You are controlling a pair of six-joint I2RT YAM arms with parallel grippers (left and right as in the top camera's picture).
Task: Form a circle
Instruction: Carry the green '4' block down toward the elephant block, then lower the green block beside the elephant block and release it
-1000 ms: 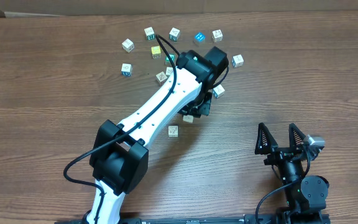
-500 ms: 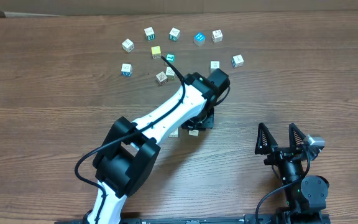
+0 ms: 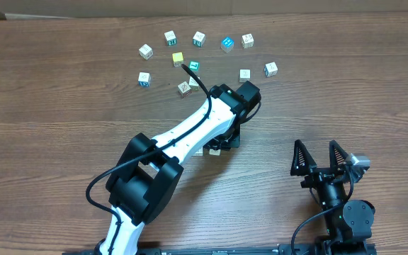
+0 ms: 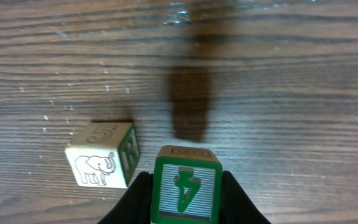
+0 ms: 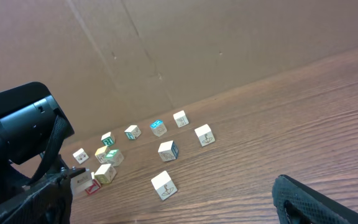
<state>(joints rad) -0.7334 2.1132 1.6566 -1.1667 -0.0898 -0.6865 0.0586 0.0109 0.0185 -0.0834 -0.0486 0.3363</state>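
Note:
My left gripper (image 4: 184, 198) is shut on a green block (image 4: 186, 188) with a "4" on its face. Just to its left in the left wrist view a white block (image 4: 100, 162) with an elephant and a "5" lies on the table. From overhead, the left gripper (image 3: 223, 144) sits near the table's middle, and the held block (image 3: 216, 150) peeks out beside the elephant block (image 3: 199, 151). Several more letter blocks curve across the far side, from one at the left (image 3: 145, 50) to one at the right (image 3: 270, 69). My right gripper (image 3: 321, 160) is open and holds nothing.
Loose blocks (image 3: 184, 88) lie inside the arc, close to the left arm's forearm. One white block (image 5: 163, 185) lies nearest the right gripper in the right wrist view, and the right finger (image 5: 312, 200) shows at the bottom edge. A cardboard wall (image 5: 197, 43) backs the table.
The left arm has drawn back from the block cluster toward the table's near side, lowering the green block beside the elephant block. The right arm has not moved.

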